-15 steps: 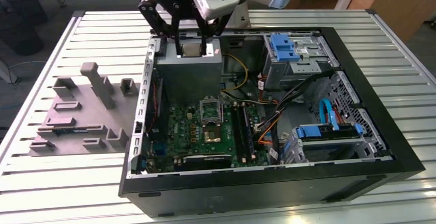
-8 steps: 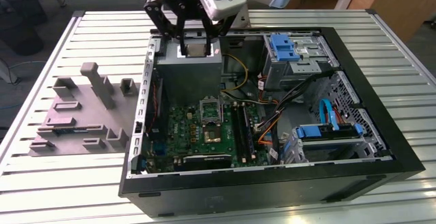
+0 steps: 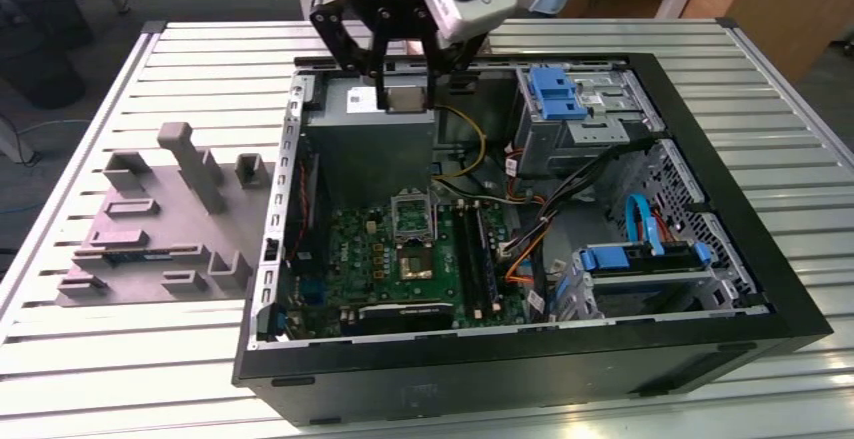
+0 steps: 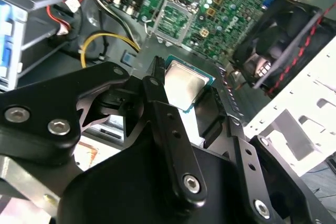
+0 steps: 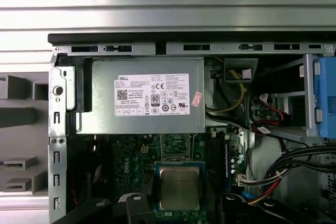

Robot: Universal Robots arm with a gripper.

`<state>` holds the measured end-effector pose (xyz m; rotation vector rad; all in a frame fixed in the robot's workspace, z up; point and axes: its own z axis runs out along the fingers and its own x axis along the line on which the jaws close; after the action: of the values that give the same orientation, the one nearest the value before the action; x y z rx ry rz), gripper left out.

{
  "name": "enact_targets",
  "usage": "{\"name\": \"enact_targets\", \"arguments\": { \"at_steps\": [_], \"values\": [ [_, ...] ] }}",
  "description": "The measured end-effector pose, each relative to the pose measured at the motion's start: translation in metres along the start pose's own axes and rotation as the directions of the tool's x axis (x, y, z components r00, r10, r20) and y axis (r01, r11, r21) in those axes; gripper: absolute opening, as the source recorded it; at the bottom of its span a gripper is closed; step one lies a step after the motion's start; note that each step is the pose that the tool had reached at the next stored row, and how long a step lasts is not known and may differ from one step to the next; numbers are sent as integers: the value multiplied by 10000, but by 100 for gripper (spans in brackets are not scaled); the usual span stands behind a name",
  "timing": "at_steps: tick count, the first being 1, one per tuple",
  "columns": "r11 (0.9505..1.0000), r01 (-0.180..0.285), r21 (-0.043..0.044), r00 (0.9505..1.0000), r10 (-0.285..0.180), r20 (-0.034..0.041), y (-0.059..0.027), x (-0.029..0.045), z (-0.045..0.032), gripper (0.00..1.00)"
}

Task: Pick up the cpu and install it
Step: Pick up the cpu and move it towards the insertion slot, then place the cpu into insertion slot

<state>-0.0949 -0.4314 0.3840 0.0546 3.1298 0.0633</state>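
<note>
Hanging over the open PC case [image 3: 534,364], the gripper [image 3: 404,87] is seen closed on the cpu [image 3: 404,98]. The chip is pinched by two opposite edges between the fingers [image 4: 156,72], and its silvery top is turned up toward the cameras in both wrist views. Being square, it has no long axis, and it is held roughly level. The cpu is carried high above the grey power supply [image 5: 142,95], while the metal-framed socket [image 3: 414,211] lies lower, on the motherboard [image 3: 360,259], just past the supply's edge toward the exterior view's bottom. A yellow cable [image 3: 467,144] is looped near the supply, and the memory slots [image 3: 475,249] are set just beside the socket
</note>
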Motion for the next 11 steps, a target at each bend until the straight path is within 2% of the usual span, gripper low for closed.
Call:
{"name": "enact_targets", "arguments": {
  "at_steps": [3, 11],
  "values": [
    [10000, 0, 0, 10000, 0, 0, -1, -52, 1, 47],
    [10000, -1, 0, 10000, 1, 0, 0, -63, 1, 47]
  ]
}}
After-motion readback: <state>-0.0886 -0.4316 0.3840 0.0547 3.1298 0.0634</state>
